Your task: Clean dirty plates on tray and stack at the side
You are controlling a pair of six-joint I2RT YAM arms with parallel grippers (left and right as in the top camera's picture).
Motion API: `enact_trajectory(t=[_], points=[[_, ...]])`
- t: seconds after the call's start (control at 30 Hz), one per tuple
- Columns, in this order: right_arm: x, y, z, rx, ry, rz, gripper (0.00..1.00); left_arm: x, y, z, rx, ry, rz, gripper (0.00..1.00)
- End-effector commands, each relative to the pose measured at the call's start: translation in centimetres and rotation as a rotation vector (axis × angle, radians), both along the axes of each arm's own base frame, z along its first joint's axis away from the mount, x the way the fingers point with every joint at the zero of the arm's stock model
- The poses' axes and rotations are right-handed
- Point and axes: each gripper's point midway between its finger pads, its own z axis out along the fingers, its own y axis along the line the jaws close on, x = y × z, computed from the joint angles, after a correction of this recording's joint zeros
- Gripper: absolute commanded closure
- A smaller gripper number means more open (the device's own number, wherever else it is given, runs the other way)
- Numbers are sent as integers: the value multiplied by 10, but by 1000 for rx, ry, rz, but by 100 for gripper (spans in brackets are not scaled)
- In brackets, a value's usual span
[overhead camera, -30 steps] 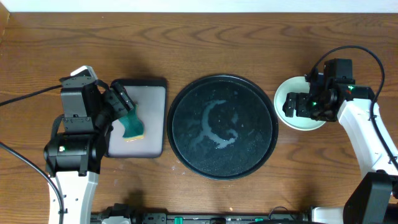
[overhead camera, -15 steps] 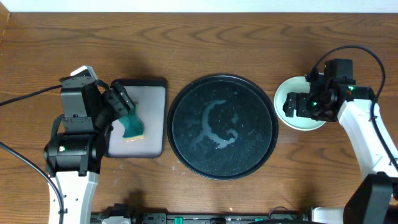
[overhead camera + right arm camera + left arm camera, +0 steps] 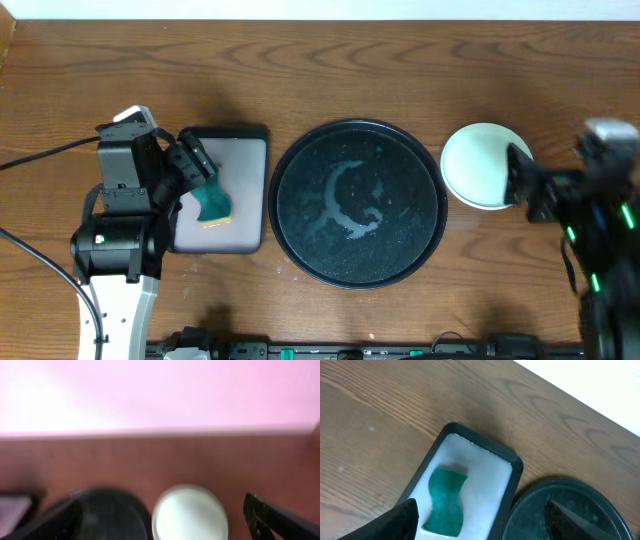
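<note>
Seen from above, a large round black tray [image 3: 290, 160] with a raised rim sits in the middle of a brown wooden worktop [image 3: 330, 70]. Its floor is wet-looking, with a curved whitish streak [image 3: 340, 200] and pale specks across it.

Just right of the tray, close to its rim, the plates [image 3: 478, 160] rest on the worktop. They show as a single pale round disc with a faint mint tint. How many are stacked cannot be told from above.

The right claw [image 3: 522, 180] is on the side of the plates away from the tray, and it is blurred. Its wrist camera, also blurred, shows its two dark fingers [image 3: 280, 517] spread wide, with nothing between them and the plates below.

Just left of the tray, nearly touching it, lies a smaller rectangular black tray [image 3: 262, 140] with a pale grey inside. It holds a green sponge [image 3: 445, 502], pinched at the waist and lying flat on the grey floor.

The left claw [image 3: 481, 504] hangs above this smaller tray with its jaws wide apart, one finger on either side of the view, gripping nothing.
</note>
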Motion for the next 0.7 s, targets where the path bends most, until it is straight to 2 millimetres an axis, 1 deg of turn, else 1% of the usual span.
enact_trajectory(t=[0.0, 0.07, 0.13, 0.2, 0.27, 0.33, 0.47, 0.67], points=[[-40, 0, 39, -39, -190, -6, 1, 2, 2, 7, 5, -17, 10, 20], [-61, 1, 47, -66, -272, -2, 1, 2, 2, 7, 6, -17, 10, 20], [-82, 1, 44, -85, -337, -2, 1, 2, 2, 7, 5, -17, 10, 20], [-93, 2, 38, -90, -395, -3, 1, 2, 2, 7, 5, -17, 10, 20], [-97, 2, 32, -92, -453, -5, 1, 2, 2, 7, 6, -17, 10, 20], [-93, 3, 25, -85, -515, -3, 1, 2, 2, 7, 5, -17, 10, 20], [-77, 3, 9, -55, -615, -2, 1, 2, 2, 7, 5, -17, 10, 20], [-59, 6, -25, -52, -720, 11, 1, 2, 2, 7, 5, -17, 10, 20]])
